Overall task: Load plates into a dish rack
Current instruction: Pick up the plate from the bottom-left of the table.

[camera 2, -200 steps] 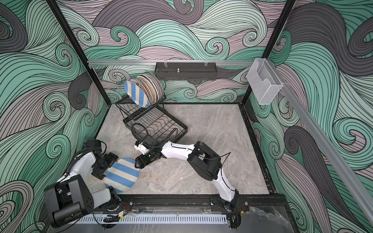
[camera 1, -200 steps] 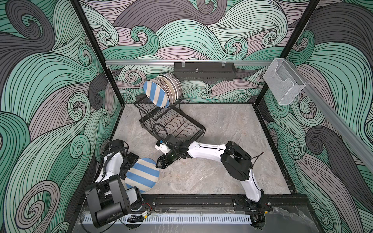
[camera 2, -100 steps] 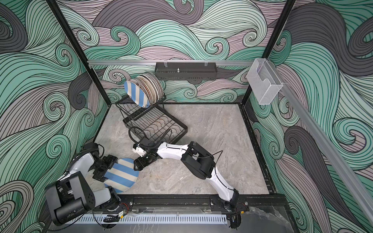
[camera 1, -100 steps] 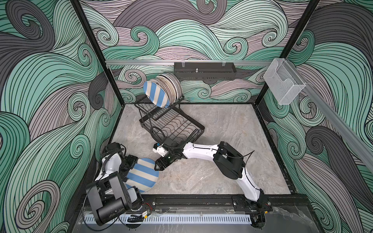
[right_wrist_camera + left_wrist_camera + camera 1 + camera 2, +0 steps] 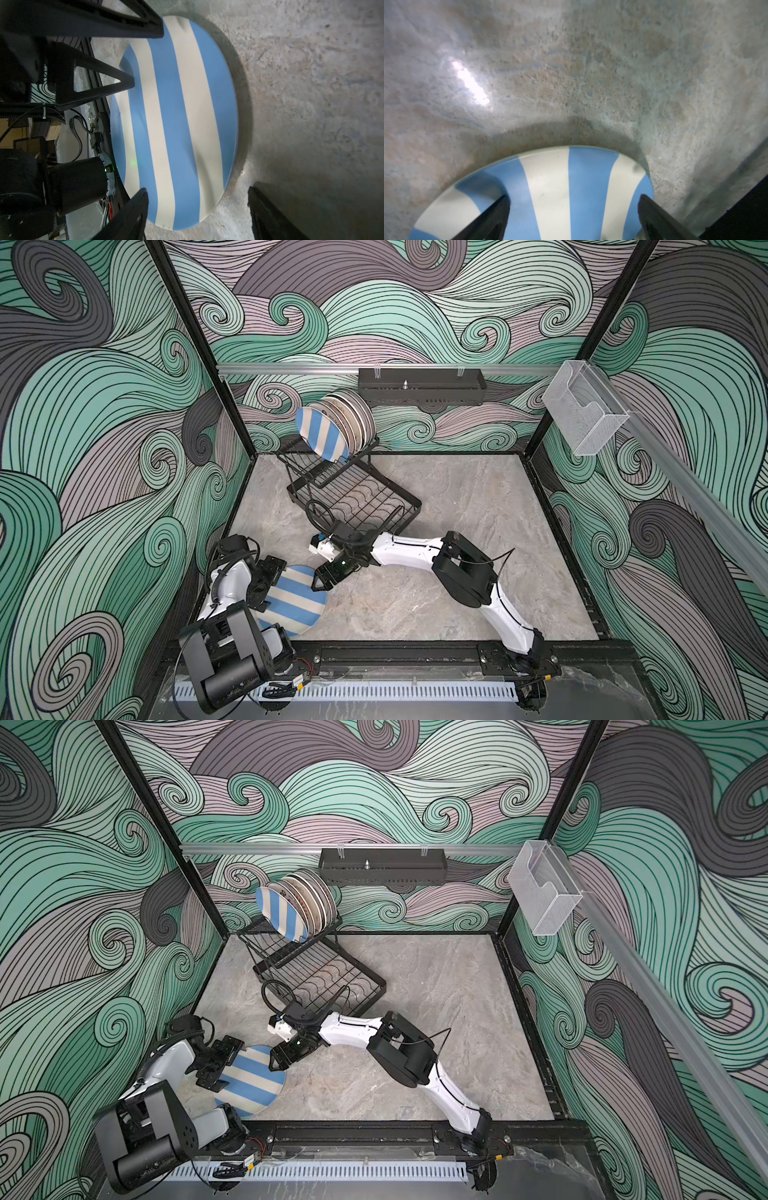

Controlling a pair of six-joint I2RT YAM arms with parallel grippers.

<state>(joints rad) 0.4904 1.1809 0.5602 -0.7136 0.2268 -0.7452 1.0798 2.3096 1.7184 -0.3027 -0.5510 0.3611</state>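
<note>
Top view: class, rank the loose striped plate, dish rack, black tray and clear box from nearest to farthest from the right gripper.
From the right gripper:
1. Striped plate, right beside it, front left.
2. Dish rack, just behind it, back left.
3. Black tray, hung at the back, centre.
4. Clear box, high at the far right.

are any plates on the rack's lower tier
No, the racked plates all stand in the dish rack's raised upper shelf; its lower grid holds none.

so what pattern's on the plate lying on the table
Broad blue and cream stripes on the plate; clearest in the right wrist view.
</note>
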